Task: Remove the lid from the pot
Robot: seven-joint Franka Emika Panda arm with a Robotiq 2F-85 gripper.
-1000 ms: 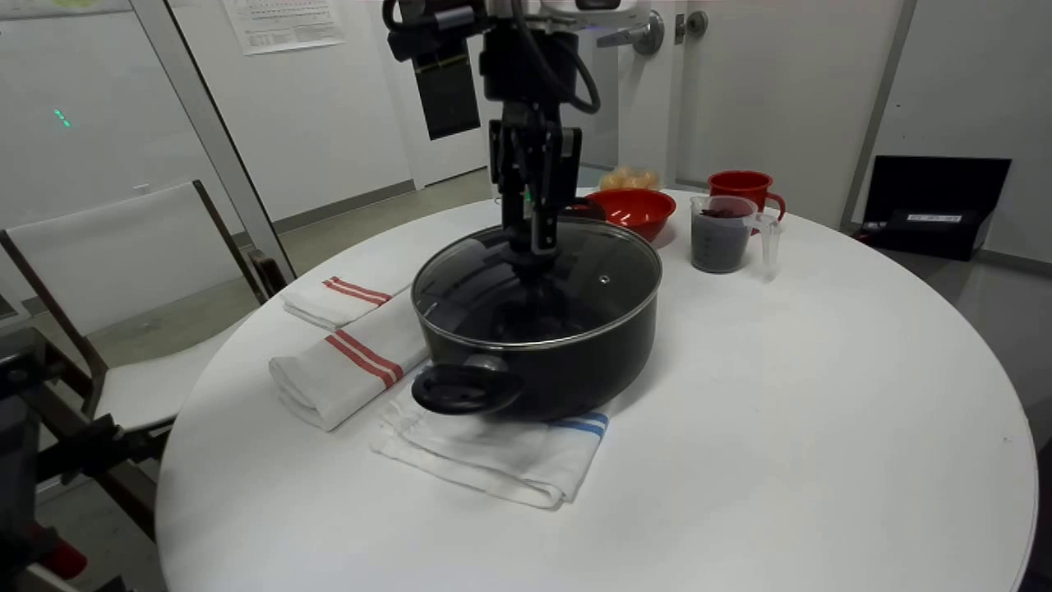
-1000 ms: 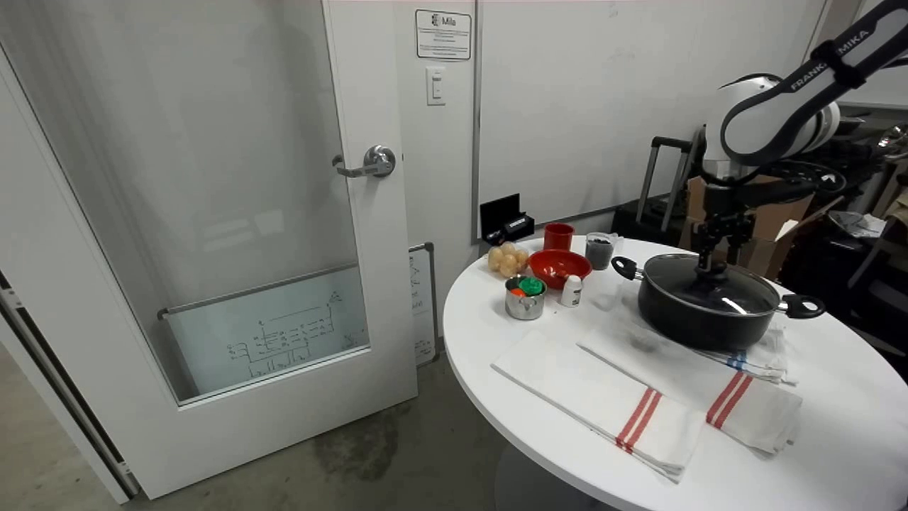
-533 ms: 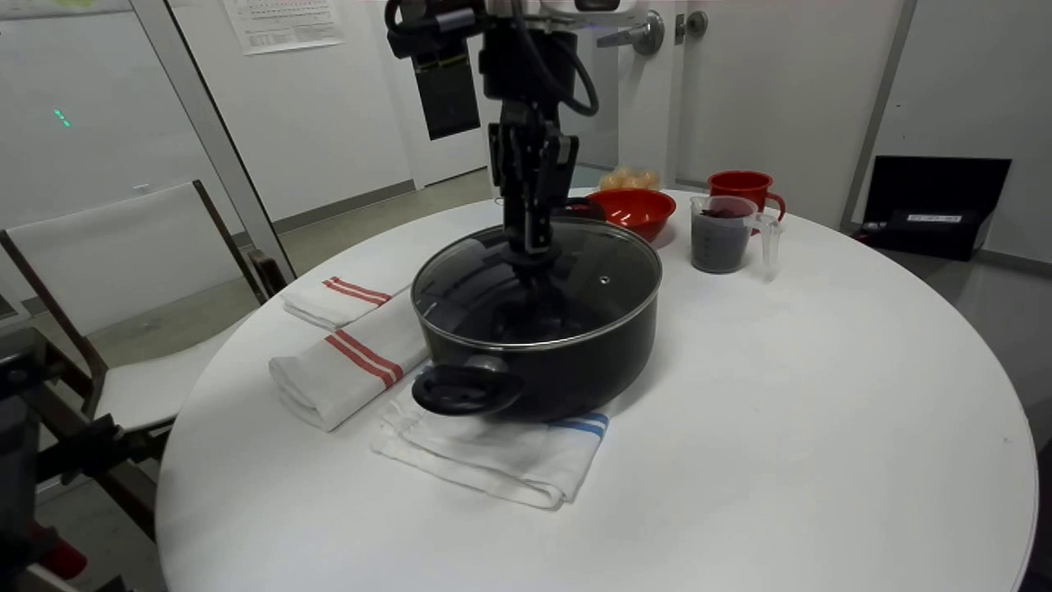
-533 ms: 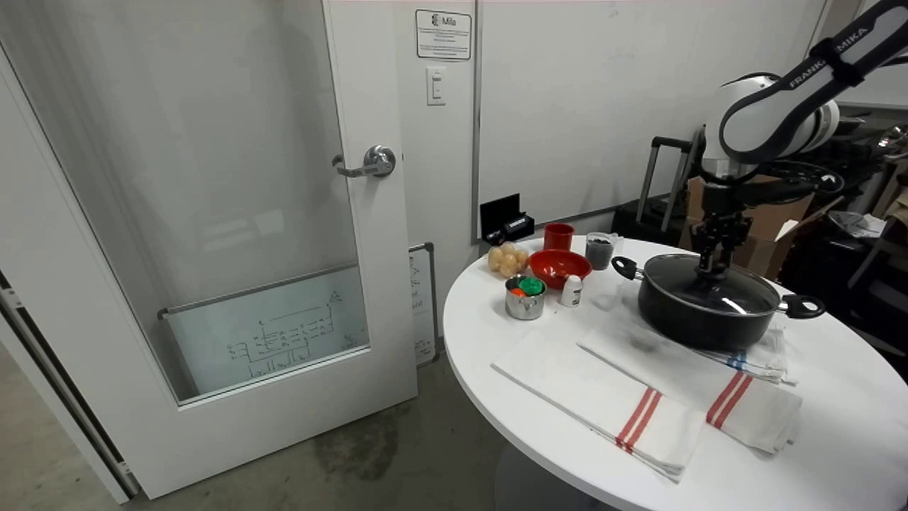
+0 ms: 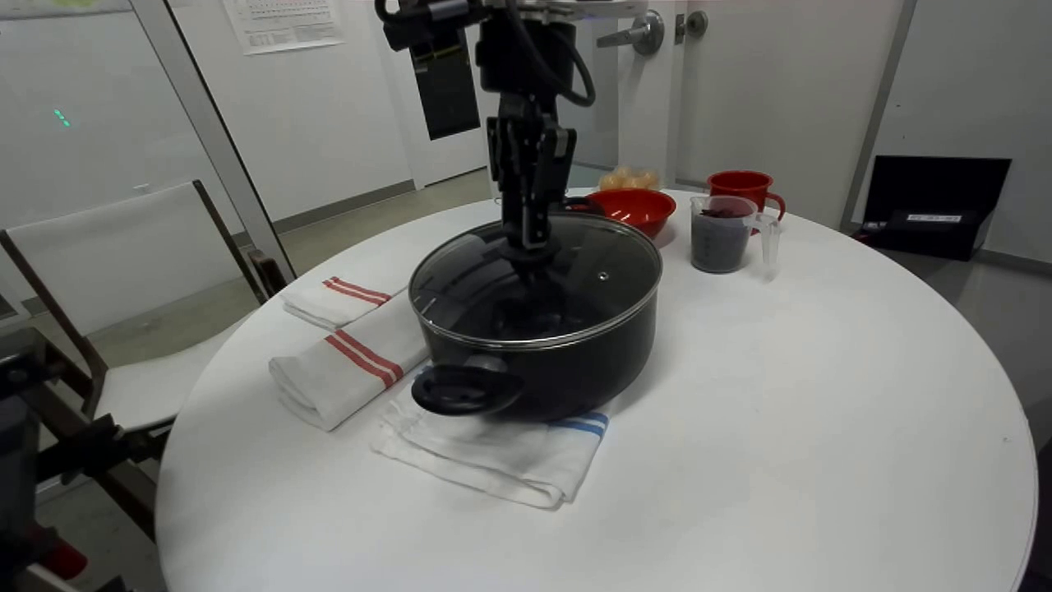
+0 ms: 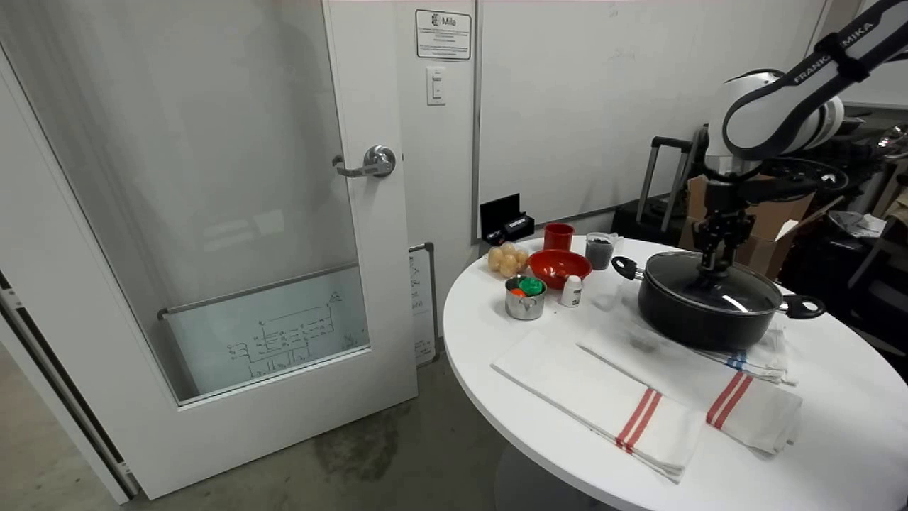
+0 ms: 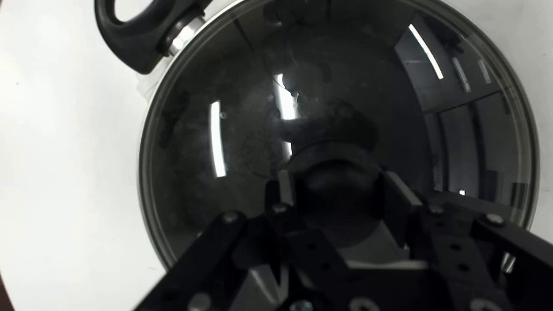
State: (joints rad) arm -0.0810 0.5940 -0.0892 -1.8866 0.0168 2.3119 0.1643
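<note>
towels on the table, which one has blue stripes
The towel lying partly under the pot. It alone is striped blue; the middle towel and the outer towel are striped red.

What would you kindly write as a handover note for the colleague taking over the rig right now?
Pincer: shut on the black knob.
Lid: over the pot, perhaps slightly raised; I cannot tell whether it has come free.
Pot: on the table, with the blue-striped towel under at least part of it.
Done: knob grasped.
Left: lift the lid clear, probably straight up first, then set it aside and let go.
</note>
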